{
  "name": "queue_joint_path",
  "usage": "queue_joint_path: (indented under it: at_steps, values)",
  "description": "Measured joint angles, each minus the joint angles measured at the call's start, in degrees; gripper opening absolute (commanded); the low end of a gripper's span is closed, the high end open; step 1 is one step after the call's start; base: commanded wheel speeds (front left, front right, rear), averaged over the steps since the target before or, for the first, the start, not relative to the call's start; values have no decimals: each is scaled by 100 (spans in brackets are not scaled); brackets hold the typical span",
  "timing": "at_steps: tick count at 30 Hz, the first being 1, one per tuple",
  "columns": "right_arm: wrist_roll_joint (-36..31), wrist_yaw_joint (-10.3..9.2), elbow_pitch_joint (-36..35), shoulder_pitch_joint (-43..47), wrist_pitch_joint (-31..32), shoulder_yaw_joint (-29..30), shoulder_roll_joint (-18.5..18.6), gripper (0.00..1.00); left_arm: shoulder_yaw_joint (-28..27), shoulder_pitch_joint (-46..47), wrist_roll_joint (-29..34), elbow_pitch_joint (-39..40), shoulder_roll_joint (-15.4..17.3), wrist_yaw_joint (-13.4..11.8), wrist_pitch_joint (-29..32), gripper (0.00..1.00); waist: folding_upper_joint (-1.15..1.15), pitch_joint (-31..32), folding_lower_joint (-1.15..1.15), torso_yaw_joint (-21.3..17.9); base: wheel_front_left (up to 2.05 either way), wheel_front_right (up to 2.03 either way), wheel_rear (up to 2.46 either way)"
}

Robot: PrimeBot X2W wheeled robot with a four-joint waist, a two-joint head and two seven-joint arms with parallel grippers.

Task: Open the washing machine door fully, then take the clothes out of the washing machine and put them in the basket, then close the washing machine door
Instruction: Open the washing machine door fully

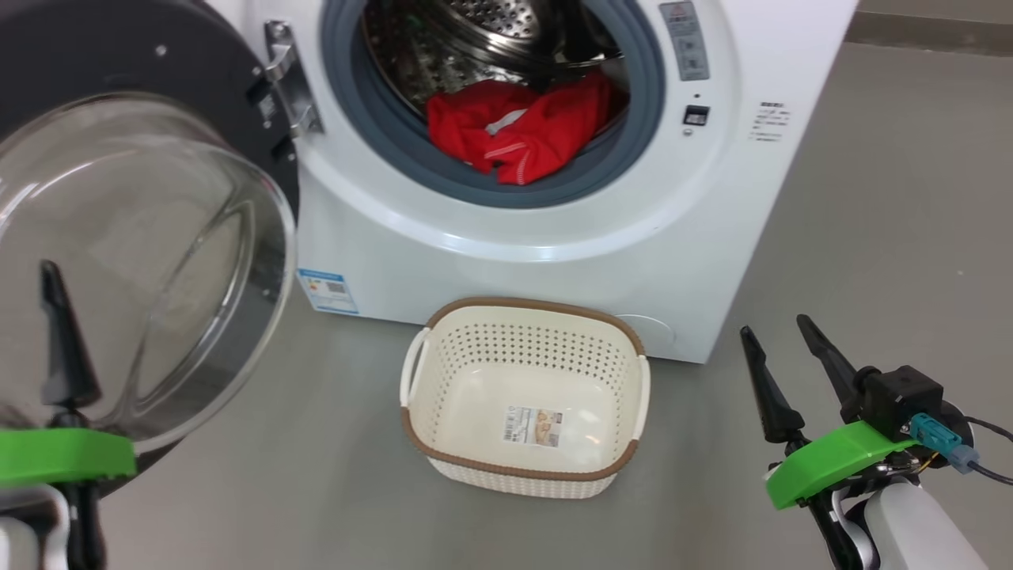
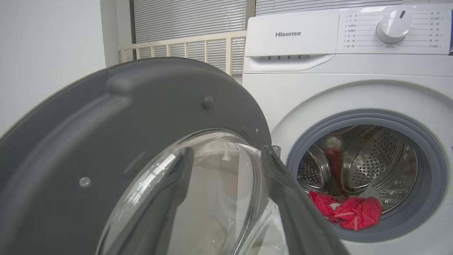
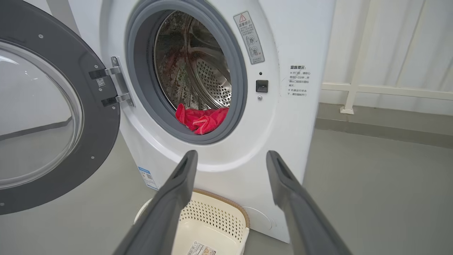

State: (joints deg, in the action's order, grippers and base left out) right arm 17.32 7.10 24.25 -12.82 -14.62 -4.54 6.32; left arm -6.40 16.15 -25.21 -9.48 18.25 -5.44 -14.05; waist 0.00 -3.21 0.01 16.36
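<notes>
Two hands spread, empty: left hand (image 2: 227, 150), right hand (image 1: 772, 326) | left perhaps touching washing machine door (image 1: 119, 47) | clothes (image 1: 546, 127) in washing machine (image 1: 554, 261)

1. We find soft, even indoor light in all three views; the floor (image 1: 870, 198) reads flat grey, with only a faint shadow beside the basket (image 1: 522, 469).
2. The white washing machine (image 1: 554, 245) is bright, nearly washed out, and its steel drum (image 1: 475, 39) glints.
3. Pale reflections streak the glass of the washing machine door (image 1: 142, 261).
4. In the left wrist view the left gripper (image 2: 227, 150) sits close to the lens, soft and out of focus.
5. In the right wrist view the right gripper (image 3: 230, 156) is blurred too, and straight edges lean toward the corners.
</notes>
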Motion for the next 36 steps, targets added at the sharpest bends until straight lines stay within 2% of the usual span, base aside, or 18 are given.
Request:
queue_joint_path:
  at_steps: [3,6,8,11,15,16,28,36]
  values:
    - [-80,0,-74,-1,0,76,-20,100,137,-171,-5,196,-79,10,55,100,0,18,0,-178,0,0,0]
    - [-86,0,-168,-1,0,230,-103,100,391,-352,-18,423,-130,205,168,100,0,29,0,-371,0,0,0]
    - [-124,0,-222,-1,0,289,-126,100,506,-469,-24,565,-175,248,214,100,0,34,-1,-506,0,0,0]
    - [-294,0,-275,1,-1,510,-167,100,757,-651,47,845,-282,253,210,100,0,37,-1,-795,0,0,0]
    - [-321,0,-323,1,-1,553,-201,100,868,-733,102,913,-328,250,200,100,0,37,0,-944,0,0,0]
    - [-322,0,-381,13,-1,549,-242,100,959,-837,108,932,-404,249,185,100,0,43,-1,-1092,0,0,0]
    - [-321,0,-818,405,-1,390,-274,100,1148,-1487,255,482,-593,246,25,100,0,215,0,-1904,0,0,0]
    - [-327,0,-957,703,-1,318,-153,100,1150,-1712,459,135,-670,247,-19,100,0,406,-1,-2155,0,0,0]
